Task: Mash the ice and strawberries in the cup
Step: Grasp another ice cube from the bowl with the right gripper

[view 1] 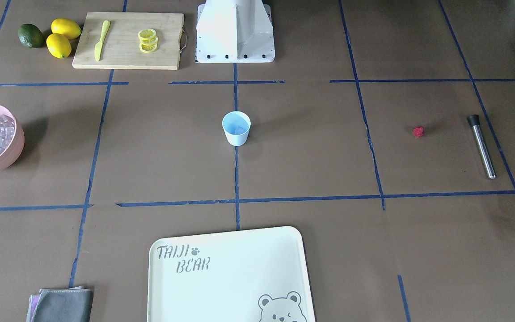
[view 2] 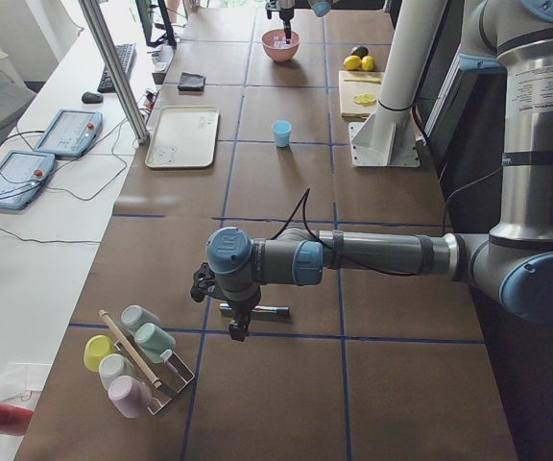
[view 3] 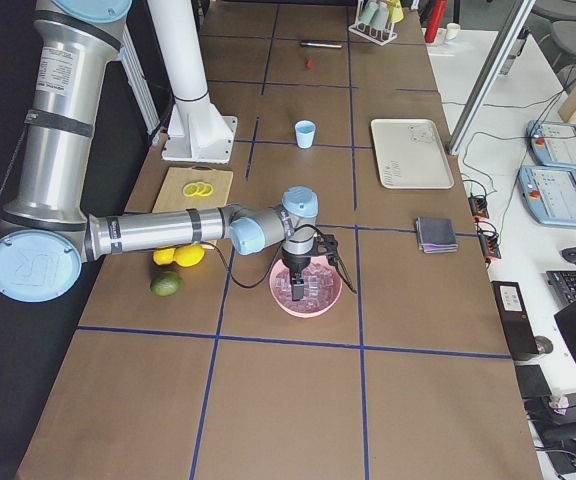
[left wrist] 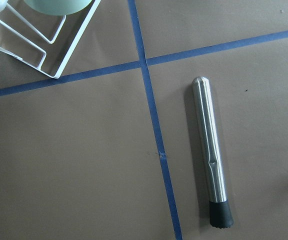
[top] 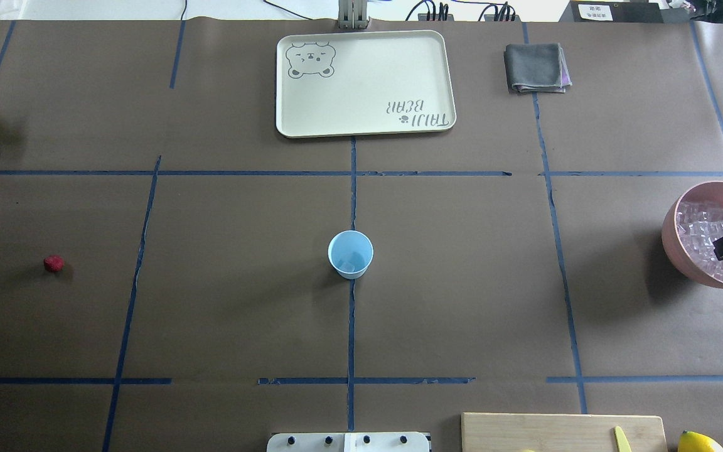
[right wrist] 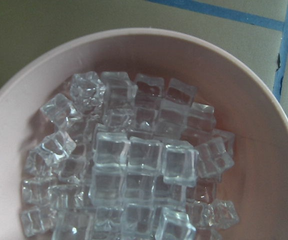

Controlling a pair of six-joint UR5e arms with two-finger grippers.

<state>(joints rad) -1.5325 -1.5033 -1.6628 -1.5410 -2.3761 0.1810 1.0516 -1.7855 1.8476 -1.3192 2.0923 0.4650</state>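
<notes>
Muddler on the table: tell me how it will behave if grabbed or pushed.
The muddler is a smooth, round metal bar lying flat, so a sideways push would likely roll it. Its polished surface probably slips in a light grip. It looks stiff and probably heavy for its size; the black tip may grip better.

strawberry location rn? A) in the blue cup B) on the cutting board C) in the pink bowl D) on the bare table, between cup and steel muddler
D: the strawberry lies on the bare table, well apart from the cup and nearer the muddler.
</notes>
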